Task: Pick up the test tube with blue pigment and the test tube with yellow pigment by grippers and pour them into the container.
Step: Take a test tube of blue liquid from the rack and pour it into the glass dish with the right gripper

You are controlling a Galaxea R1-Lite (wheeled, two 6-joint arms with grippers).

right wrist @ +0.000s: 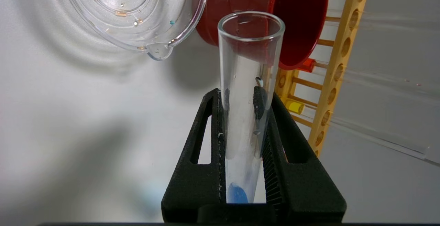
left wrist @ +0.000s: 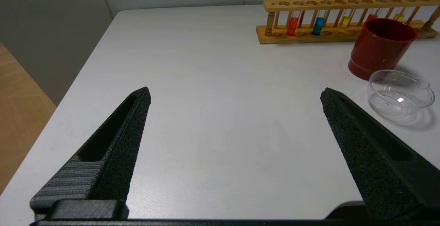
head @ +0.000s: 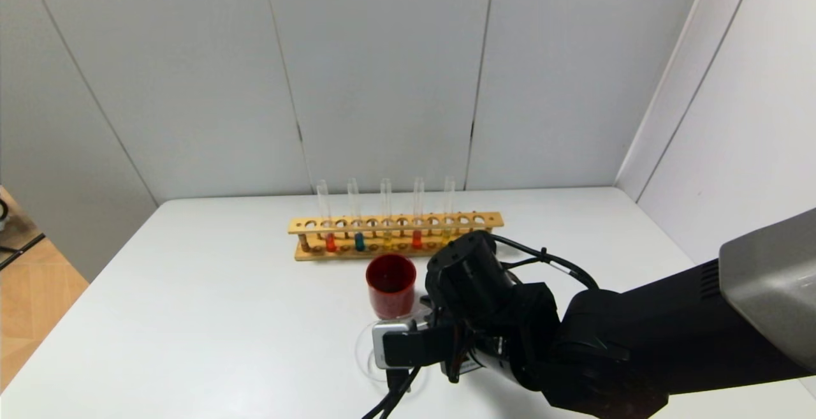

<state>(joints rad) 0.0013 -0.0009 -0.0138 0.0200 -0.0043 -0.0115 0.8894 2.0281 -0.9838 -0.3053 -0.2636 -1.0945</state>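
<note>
The right gripper point(right wrist: 240, 116) is closed on the test tube with blue pigment point(right wrist: 245, 109), its two black fingers point(right wrist: 202, 140) pressing the glass from both sides with no gap. A little blue liquid sits at the tube's bottom, deep between the fingers, and the open mouth points away from the wrist towards the red cup point(right wrist: 275, 23). From the head view, this gripper point(head: 440, 336) hangs just in front of the red cup point(head: 390, 285), over the container point(head: 368, 358), whose clear rim shows beside the wrist box.

The container point(right wrist: 134, 12) lies touching or just beside the cup, its spout turned towards the held tube; the tube's mouth is near the spout but apart from it.

The left gripper point(left wrist: 235, 98) has its fingers point(left wrist: 117, 143) spread wide, holding nothing, above bare table point(left wrist: 206, 81) well to the left of the cup point(left wrist: 380, 47).

Behind the cup stands the wooden rack point(head: 395, 235) with five tubes upright, among them the test tube with yellow pigment point(head: 386, 215). Left of the cup the table is open as far as its edge.
</note>
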